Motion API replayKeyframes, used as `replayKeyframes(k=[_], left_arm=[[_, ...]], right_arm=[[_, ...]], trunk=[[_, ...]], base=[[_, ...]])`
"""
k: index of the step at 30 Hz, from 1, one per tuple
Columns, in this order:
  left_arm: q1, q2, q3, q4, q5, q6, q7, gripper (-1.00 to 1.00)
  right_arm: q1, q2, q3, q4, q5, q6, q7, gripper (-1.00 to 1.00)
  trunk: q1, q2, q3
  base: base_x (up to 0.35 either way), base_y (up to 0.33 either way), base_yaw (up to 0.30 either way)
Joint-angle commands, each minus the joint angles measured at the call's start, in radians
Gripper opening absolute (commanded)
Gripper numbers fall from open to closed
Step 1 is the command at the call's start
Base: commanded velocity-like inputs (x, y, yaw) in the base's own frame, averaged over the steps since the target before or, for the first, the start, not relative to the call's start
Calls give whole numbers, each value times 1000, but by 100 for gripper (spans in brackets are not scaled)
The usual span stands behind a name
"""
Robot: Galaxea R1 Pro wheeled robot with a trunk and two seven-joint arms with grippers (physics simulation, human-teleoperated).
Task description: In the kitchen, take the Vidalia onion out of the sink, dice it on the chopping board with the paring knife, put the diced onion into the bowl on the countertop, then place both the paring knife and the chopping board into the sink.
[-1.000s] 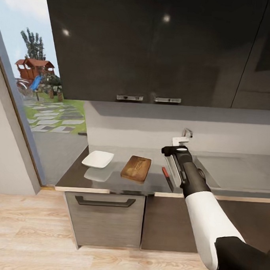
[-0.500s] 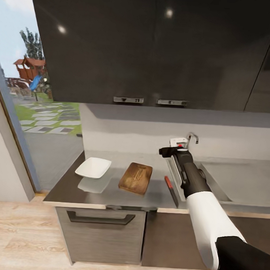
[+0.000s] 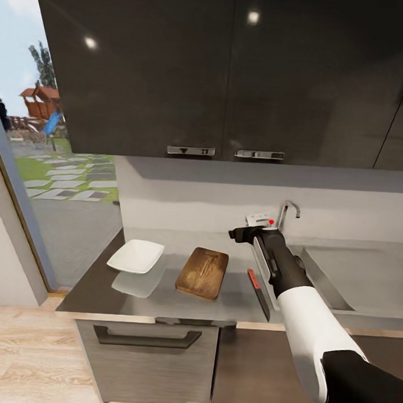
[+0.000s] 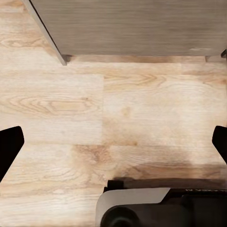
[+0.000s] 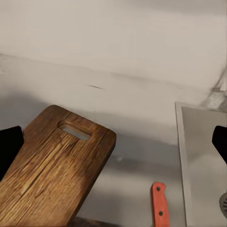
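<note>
I'm looking down at the countertop [image 3: 232,297], dark, glossy and mirror-like with a pale front edge. The bowl [image 3: 136,256] sits toward its left end, white and squarish with flared sides, its reflection smeared on the gloss below it. Just beside it, on the sink side, lies the chopping board [image 3: 202,272], brown wood with visible grain, rounded corners and a slot handle at the far end (nice and clear from the right wrist). The paring knife [image 3: 258,293] lies flat between the board and the sink [image 3: 363,275], red handle away from me, dark slim blade toward the front edge. The sink is matte grey with a chrome tap [image 3: 287,213]. I can't spot the onion from here.

My right gripper [image 5: 113,142] hangs over the counter near the tap, fingers spread wide with nothing between them; its camera looks down on the board's handle end and the knife's red grip. My left gripper [image 4: 113,146] points at pale wood-plank floor [image 4: 118,118], fingers wide apart, holding nothing.

Against a second ago, the whole view has slid: board, bowl and cabinets sit closer and lower, so the camera has moved, not the things.
</note>
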Motion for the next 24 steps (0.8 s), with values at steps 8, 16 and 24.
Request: replayKeyframes(k=[8, 16, 24], left_arm=[[0, -4, -2, 20, 0, -4, 0, 100], [0, -2, 0, 22, 0, -5, 0, 100], [0, 0, 0, 21, 0, -5, 0, 100]], right_arm=[[0, -13, -1, -1, 14, -33, 74, 100], [3, -56, -1, 1, 13, -37, 81, 100], [3, -58, 1, 1, 12, -37, 82, 100]], trunk=[[0, -1, 0], [0, -1, 0], [0, -1, 0]], base=[[1, 0, 0], [0, 0, 0], [0, 0, 0]])
